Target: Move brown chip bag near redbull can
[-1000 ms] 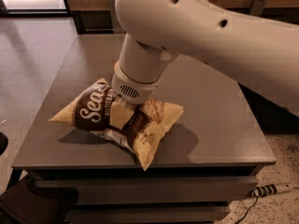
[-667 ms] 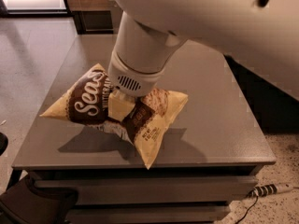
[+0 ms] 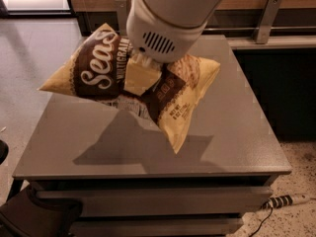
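The brown chip bag [image 3: 98, 70] hangs in the air above the grey table [image 3: 232, 127], with its shadow on the table top below it. It is dark brown with white script and pale yellow ends. My gripper [image 3: 143, 75] is shut on the bag's middle, pinching it from above, under the white wrist housing [image 3: 163, 28]. The redbull can is out of view.
The table's front edge runs along the bottom, with drawers beneath. A wooden wall and metal rail brackets [image 3: 266, 14] stand behind the table. A power strip [image 3: 284, 200] lies on the floor at the lower right.
The bag has risen off the table with my gripper and now hangs well above it. The bag looks larger and sits higher in the view.
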Robot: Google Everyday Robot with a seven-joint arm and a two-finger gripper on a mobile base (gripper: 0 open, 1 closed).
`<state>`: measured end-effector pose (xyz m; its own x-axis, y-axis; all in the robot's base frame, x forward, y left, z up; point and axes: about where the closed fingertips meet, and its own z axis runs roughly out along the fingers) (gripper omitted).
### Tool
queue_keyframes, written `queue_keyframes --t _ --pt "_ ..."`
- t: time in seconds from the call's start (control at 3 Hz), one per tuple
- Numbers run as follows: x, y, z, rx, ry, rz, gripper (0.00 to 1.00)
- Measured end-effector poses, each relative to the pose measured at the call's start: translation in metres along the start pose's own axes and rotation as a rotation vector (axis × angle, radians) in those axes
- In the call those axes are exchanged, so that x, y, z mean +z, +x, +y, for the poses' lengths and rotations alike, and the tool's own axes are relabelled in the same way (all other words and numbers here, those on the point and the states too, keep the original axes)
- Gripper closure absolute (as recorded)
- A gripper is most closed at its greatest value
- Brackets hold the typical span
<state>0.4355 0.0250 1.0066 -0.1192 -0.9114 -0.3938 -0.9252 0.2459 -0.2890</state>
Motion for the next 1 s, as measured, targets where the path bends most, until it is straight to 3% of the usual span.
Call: queue_keyframes --t 0.33,0.67,1.0 --pt "-0.035 0.002 -0.041 0.000 0.021 -0.064 1.00" --pt "-0.068 0.003 -0.096 0.023 0.052 -0.152 1.00" --pt "-0.078 0.004 -0.126 0.049 0.067 -0.193 1.00"
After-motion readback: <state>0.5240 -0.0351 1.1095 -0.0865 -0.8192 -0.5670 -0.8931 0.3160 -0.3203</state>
